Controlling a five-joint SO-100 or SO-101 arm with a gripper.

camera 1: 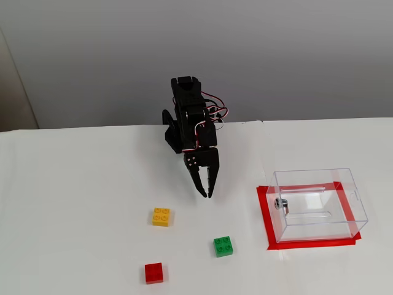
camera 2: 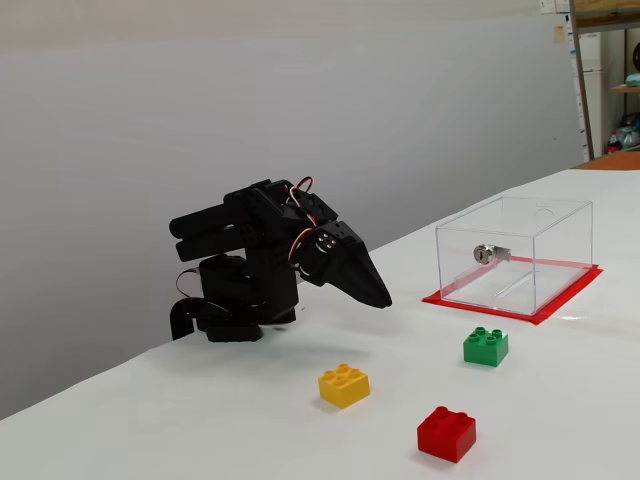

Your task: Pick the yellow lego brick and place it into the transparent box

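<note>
Here, a black five-joint robot arm (camera 1: 189,120) with red and white wiring folds forward over a white counter (camera 1: 80,203), its jaws (camera 1: 206,195) nearly pressed together, only a thin slit between the tips, gripping nothing and held clear of the surface. In the higher fixed view, the small square yellow plastic lego brick with four round studs (camera 1: 161,216) lies on the counter at about 8 o'clock from the jaw tips, near but apart from them; the side-on fixed view shows it (camera 2: 344,385) below and just ahead of the jaws (camera 2: 383,298). A green brick of the same size (camera 1: 223,246) sits at 5 o'clock from the tips, and a red brick (camera 1: 154,272) at 6 o'clock from the yellow one. The clear plastic rectangular box with a small metal fitting (camera 1: 319,204) stands at 3 o'clock from the jaws, well apart, on a red taped patch (camera 1: 264,212)
</note>
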